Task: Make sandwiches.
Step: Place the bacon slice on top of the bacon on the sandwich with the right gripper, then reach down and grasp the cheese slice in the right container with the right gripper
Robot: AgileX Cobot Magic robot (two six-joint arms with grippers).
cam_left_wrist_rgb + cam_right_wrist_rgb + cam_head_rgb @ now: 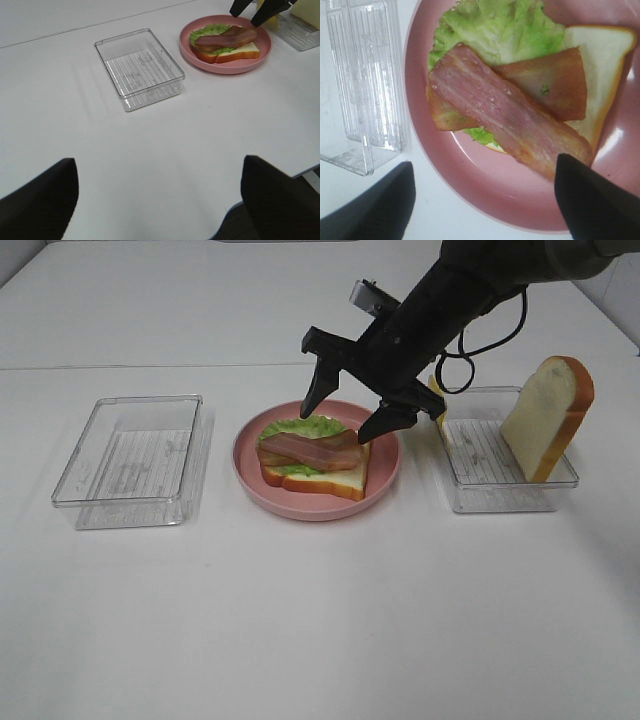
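A partly built sandwich [310, 455] lies on the round pink plate [320, 510]: a white bread slice [600, 55], green lettuce [495, 30] and two reddish-brown bacon strips [510, 115] crossed on top. My right gripper [338, 425] hovers just above it, open, holding nothing, its fingers [595, 200] apart over the plate's edge. A second bread slice [545, 420] leans upright in the right clear tray [500, 495]. A bit of yellow cheese [438, 400] shows behind the right arm. My left gripper [160, 200] is open over bare table, far from the plate [230, 67].
A clear plastic tray [130, 460] with nothing in it sits left of the plate, also seen as the tray [140, 67] in the left wrist view. The right arm and its cable reach in from the upper right, over the right tray.
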